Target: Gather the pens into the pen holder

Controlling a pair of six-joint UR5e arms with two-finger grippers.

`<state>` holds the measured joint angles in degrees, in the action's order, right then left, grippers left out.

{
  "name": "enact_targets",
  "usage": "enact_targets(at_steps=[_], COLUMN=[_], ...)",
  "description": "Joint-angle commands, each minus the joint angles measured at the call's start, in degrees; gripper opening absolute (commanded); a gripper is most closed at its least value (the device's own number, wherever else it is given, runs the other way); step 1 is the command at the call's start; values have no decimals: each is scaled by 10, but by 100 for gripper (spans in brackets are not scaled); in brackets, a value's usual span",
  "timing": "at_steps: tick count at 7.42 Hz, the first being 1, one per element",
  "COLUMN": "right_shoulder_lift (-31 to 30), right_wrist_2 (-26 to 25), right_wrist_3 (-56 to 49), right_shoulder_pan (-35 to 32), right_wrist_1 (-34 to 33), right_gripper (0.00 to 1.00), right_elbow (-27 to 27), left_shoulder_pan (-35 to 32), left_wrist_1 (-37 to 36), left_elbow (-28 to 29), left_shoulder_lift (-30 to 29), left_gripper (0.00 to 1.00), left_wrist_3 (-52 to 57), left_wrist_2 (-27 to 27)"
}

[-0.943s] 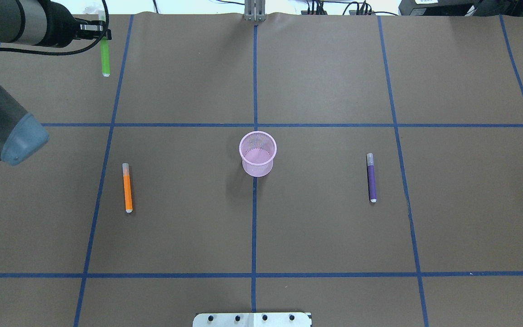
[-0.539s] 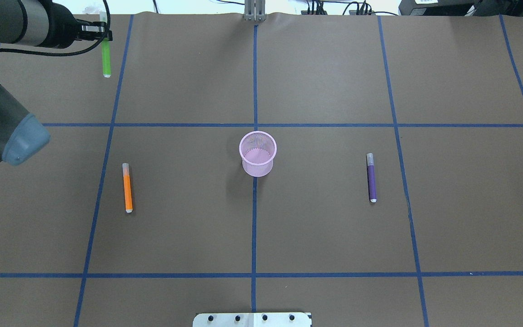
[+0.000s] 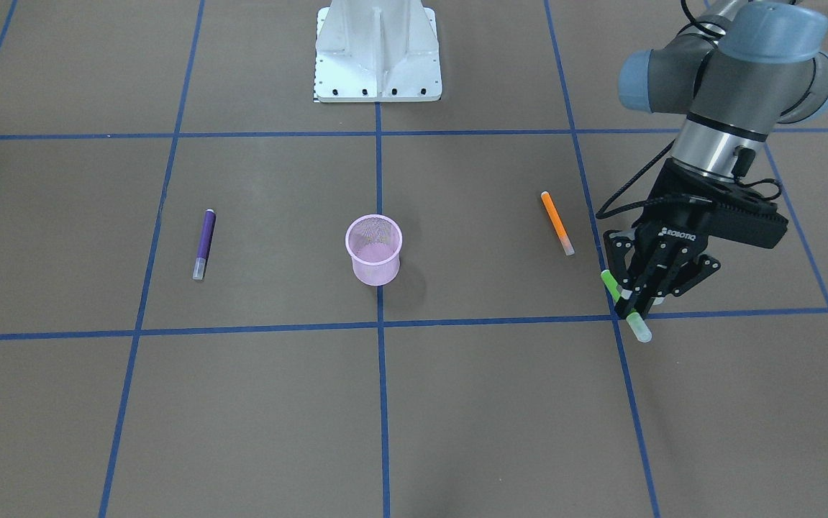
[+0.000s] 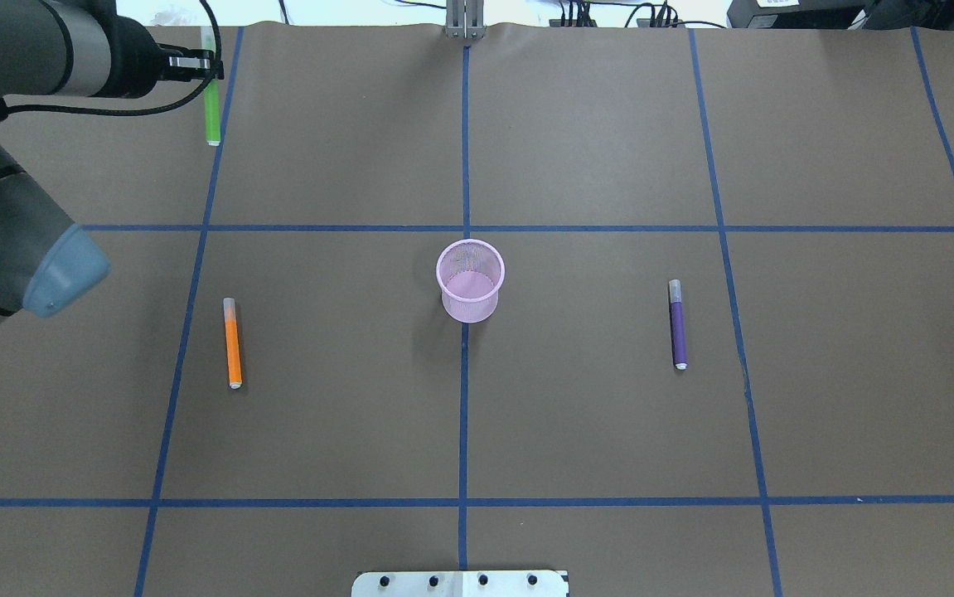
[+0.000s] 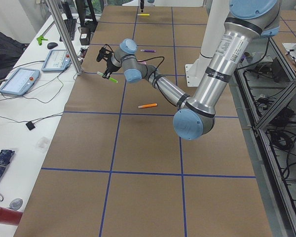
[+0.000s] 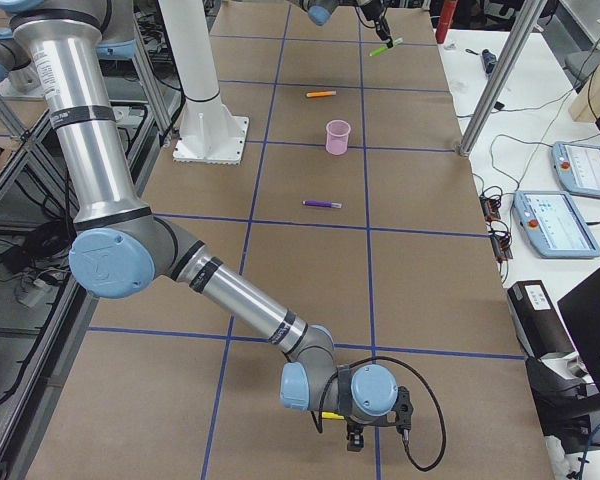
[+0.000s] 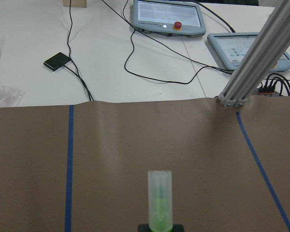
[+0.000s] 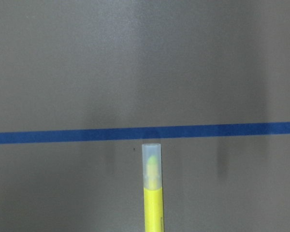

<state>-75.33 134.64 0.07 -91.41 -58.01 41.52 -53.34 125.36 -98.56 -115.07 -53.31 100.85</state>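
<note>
My left gripper [image 3: 633, 308] is shut on the green pen [image 3: 609, 282] near its capped end and holds it tilted above the table at the far left [image 4: 210, 65]. The pen's whitish cap shows in the left wrist view [image 7: 160, 193]. The pink mesh pen holder [image 4: 470, 280] stands upright at the table's middle and looks empty. The orange pen [image 4: 232, 343] lies on the left, the purple pen [image 4: 678, 325] on the right. My right gripper [image 6: 355, 432] hangs low at the table's right end. It is open.
A yellow pen [image 8: 153, 193] shows in the right wrist view by a blue tape line. The white robot base plate [image 3: 378, 50] sits at the near edge. A metal post [image 4: 464, 21], cables and tablets [image 7: 166, 17] are beyond the far edge.
My left gripper has moved a little to the right with the green pen in it. The other pens and the holder have not moved.
</note>
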Motion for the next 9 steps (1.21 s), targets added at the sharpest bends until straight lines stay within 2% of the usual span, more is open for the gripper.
enact_targets(at_steps=[1,3,5,9], right_shoulder_lift=[2,3,3,5], right_wrist_2=[-9,-13,-13,-24], right_wrist_3=[-2,-3,-3,-3], right_shoulder_pan=[18,21,21,23], right_wrist_1=[0,0,0,-1], right_gripper=[99,93,80,77], right_elbow=[0,-1,-9,-12], left_shoulder_pan=[34,36,39,39], left_wrist_1=[26,26,26,25], left_elbow=[2,6,15,18], left_shoulder_lift=[-8,-10,-20,-20], left_gripper=[0,0,0,0], left_wrist_3=[1,1,0,0], left_wrist_2=[-52,-52,-52,-52])
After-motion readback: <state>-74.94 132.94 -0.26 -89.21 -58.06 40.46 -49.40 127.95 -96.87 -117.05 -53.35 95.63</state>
